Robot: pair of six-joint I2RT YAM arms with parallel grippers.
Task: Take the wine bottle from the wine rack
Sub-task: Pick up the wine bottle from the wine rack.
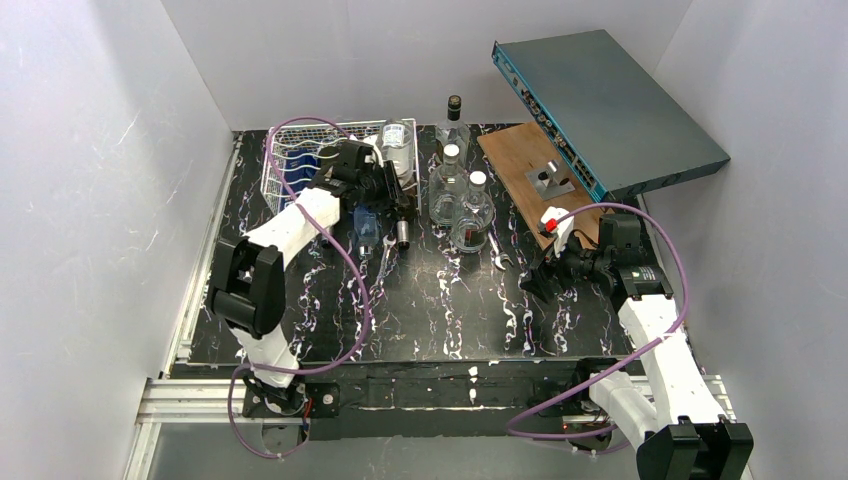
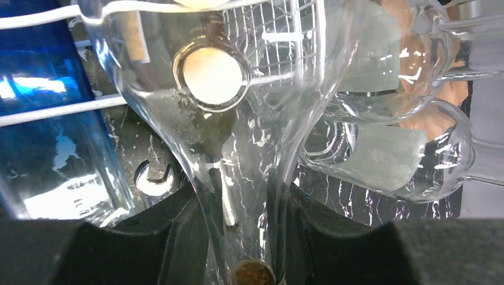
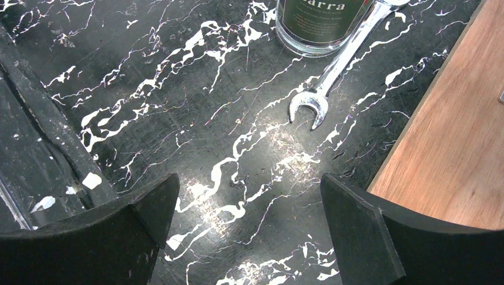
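Left arm reaching forward, left claw point(image 2: 246, 208) clamping wine bottle point(image 2: 238, 148); right claw point(image 3: 248, 189) gaping.

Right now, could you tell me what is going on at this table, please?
The left fingers are closed on the neck of a clear wine bottle that lies in the wire wine rack, next to a blue bottle. The clear bottle's body is in the rack, so it has not yet been taken off. The right fingers hang open above the black marbled table near a wrench, holding nothing.
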